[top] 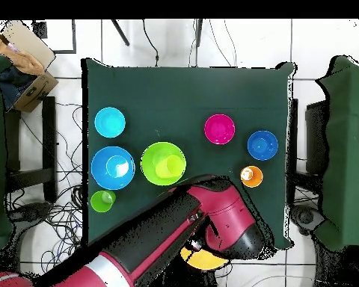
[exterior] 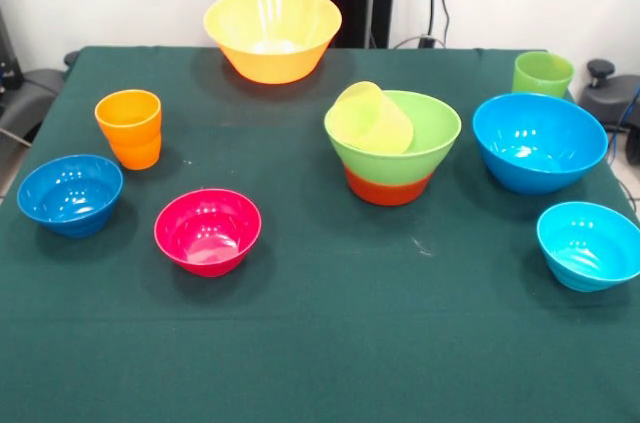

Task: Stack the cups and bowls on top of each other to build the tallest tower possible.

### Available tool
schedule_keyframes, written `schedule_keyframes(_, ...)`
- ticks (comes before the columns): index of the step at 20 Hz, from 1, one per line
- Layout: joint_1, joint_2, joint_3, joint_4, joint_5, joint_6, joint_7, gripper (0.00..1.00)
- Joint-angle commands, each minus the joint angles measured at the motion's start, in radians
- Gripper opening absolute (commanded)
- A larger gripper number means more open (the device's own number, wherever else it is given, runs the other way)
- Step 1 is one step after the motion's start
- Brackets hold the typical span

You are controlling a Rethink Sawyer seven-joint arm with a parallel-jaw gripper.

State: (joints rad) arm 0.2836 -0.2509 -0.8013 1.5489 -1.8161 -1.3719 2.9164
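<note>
Pale yellow cup (exterior: pixel 371 119) tilted, green bowl (exterior: pixel 425 141) upright

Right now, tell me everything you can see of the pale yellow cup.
The pale yellow cup is a small glossy plastic tumbler. It lies tipped on its side inside the light green bowl, leaning on the bowl's far-left inner wall, its open mouth up toward the far left. That bowl sits nested in an orange-red bowl.

arm (top: pixel 175 232) covered most of big yellow-orange bowl (top: pixel 203 259) overhead | orange-red bowl (exterior: pixel 388 186) mostly hidden under light green bowl (exterior: pixel 393 138) | small cyan bowl (exterior: pixel 590 244) cut by front view's edge
</note>
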Motion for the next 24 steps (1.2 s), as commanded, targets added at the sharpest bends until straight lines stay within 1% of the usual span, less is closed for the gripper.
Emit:
schedule_keyframes(1,-0.051,0.02,0.22,-0.113,-0.021,0.07,-0.205,1.0)
schedule_keyframes(5,-0.067,0.012,0.237,-0.122,-0.043,0.016,-0.16,1.0)
schedule_keyframes(9,-0.083,0.011,0.259,-0.126,-0.057,0.006,-0.187,1.0)
schedule_keyframes(14,-0.1,0.008,0.281,-0.129,-0.067,0.024,-0.22,1.0)
schedule_keyframes(17,-0.098,0.007,0.288,-0.127,-0.071,0.05,-0.232,1.0)
schedule_keyframes(19,-0.09,0.007,0.284,-0.121,-0.066,0.084,-0.253,1.0)
schedule_keyframes(21,-0.081,0.003,0.278,-0.113,-0.045,0.135,-0.291,1.0)
schedule_keyframes(22,-0.081,-0.003,0.278,-0.106,-0.02,0.169,-0.323,1.0)
schedule_keyframes(24,-0.094,-0.026,0.285,-0.075,0.072,0.257,-0.419,1.0)
